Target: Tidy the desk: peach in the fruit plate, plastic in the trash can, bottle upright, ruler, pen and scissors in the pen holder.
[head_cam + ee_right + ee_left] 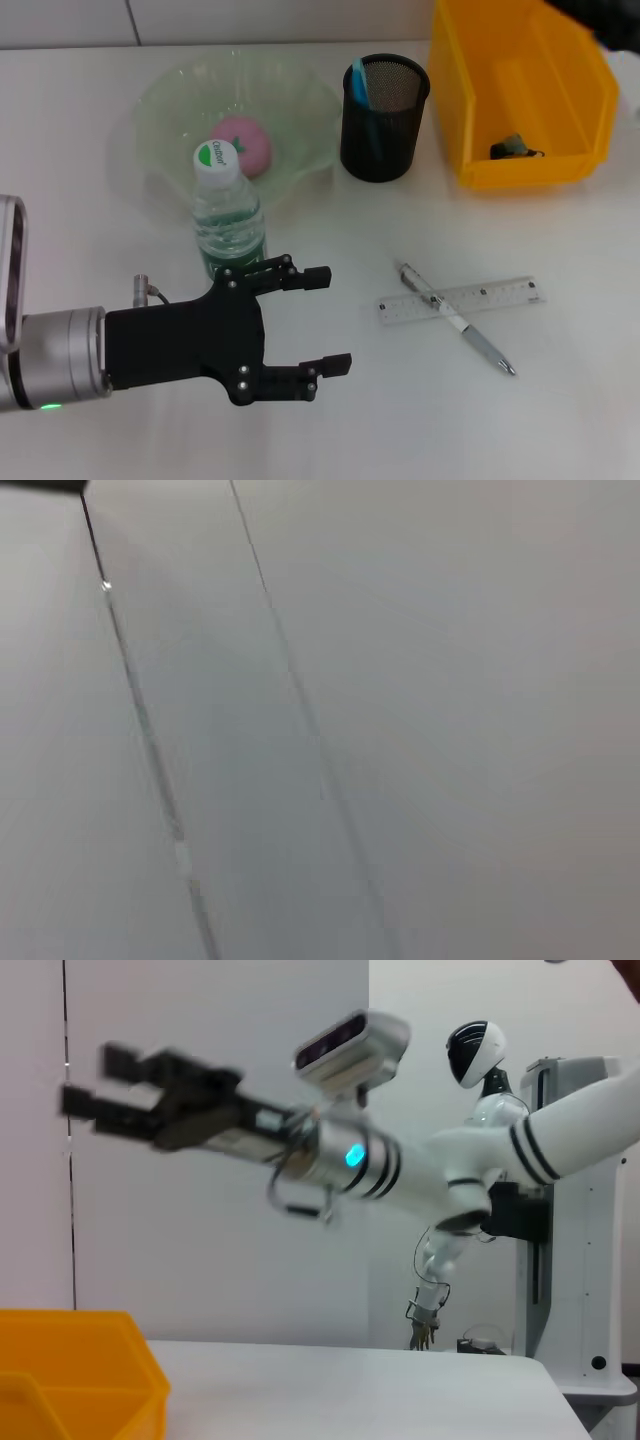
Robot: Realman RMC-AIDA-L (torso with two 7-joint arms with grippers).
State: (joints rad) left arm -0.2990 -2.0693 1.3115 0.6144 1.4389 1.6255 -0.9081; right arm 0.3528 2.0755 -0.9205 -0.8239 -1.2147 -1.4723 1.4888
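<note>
White bench (560, 420) is carrying pen (455, 317) lying across ruler (462, 300). Left gripper (330, 320) is hovering beside them, fingers open; right gripper (95, 1080) raised, fingers open. Grasping the pen risks dragging the ruler.

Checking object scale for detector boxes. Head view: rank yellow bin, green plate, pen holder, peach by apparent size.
1. Yellow bin and green plate: similar spread, and the bin is cut off at the frame edge, so no firm order between them.
3. Pen holder.
4. Peach.
</note>
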